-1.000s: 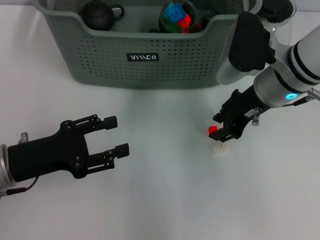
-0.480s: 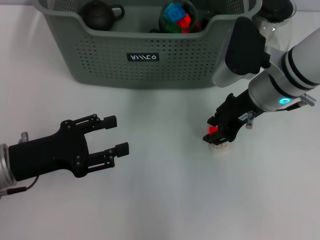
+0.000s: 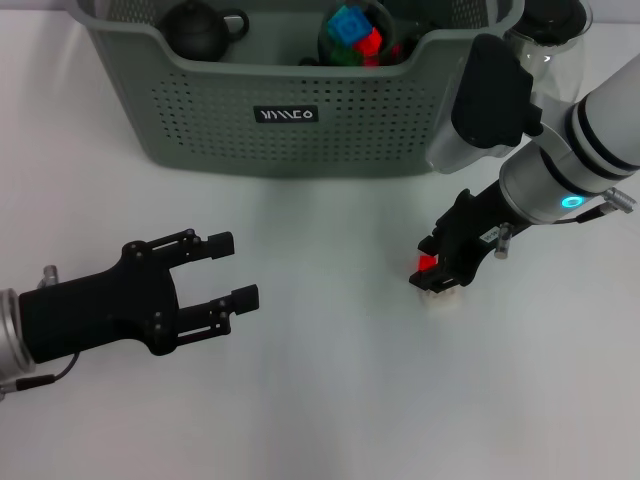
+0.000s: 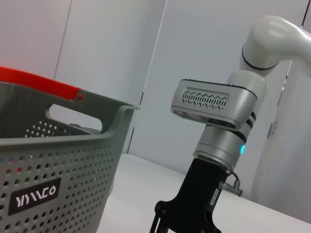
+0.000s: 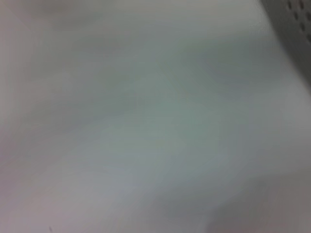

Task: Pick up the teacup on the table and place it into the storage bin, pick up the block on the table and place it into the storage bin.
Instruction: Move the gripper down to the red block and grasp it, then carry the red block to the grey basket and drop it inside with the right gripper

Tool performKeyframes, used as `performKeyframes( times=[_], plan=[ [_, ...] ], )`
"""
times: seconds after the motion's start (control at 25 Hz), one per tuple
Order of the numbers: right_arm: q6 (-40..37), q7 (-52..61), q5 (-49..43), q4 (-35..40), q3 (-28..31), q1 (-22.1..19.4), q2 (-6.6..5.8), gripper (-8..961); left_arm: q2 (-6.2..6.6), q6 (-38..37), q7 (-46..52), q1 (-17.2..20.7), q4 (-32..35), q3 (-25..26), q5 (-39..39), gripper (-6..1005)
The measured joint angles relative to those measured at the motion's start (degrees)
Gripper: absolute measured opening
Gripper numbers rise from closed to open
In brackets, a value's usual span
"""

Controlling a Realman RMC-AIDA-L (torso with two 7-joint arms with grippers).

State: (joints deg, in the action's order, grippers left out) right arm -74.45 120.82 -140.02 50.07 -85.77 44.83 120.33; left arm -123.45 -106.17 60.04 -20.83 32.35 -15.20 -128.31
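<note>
The small red block (image 3: 427,264) rests on the white table beside a pale block (image 3: 441,296). My right gripper (image 3: 440,262) is down at the red block, its black tip right against it. The grey-green storage bin (image 3: 290,120) stands at the back; the left wrist view shows its label and handle (image 4: 48,145) with the right arm (image 4: 216,141) beyond. No teacup shows on the table. Inside the bin lie a dark round pot with a handle (image 3: 197,28) and a bowl of coloured blocks (image 3: 355,30). My left gripper (image 3: 225,270) hovers open over the near left of the table.
A clear glass pitcher (image 3: 555,30) stands behind my right arm, next to the bin's right end. The right wrist view shows only blurred white tabletop and a corner of the bin (image 5: 296,19).
My right gripper shifted slightly left and down onto the red block, then settled there. The left arm has not moved.
</note>
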Motion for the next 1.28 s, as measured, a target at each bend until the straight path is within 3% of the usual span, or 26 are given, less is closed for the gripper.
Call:
performKeyframes(
  times=[0.92,1.28],
  plan=[
    [2.1,0.7,0.0,-2.4,0.0,0.3,0.17,395,-0.25,0.0,0.0,0.2,0.0,0.0,0.0,721],
    [1.4,3.4,-0.1,-1.5,0.6,0.0,-0.12,302,-0.31,-0.4,0.0,0.4,0.0,0.0,0.3,721]
  ],
)
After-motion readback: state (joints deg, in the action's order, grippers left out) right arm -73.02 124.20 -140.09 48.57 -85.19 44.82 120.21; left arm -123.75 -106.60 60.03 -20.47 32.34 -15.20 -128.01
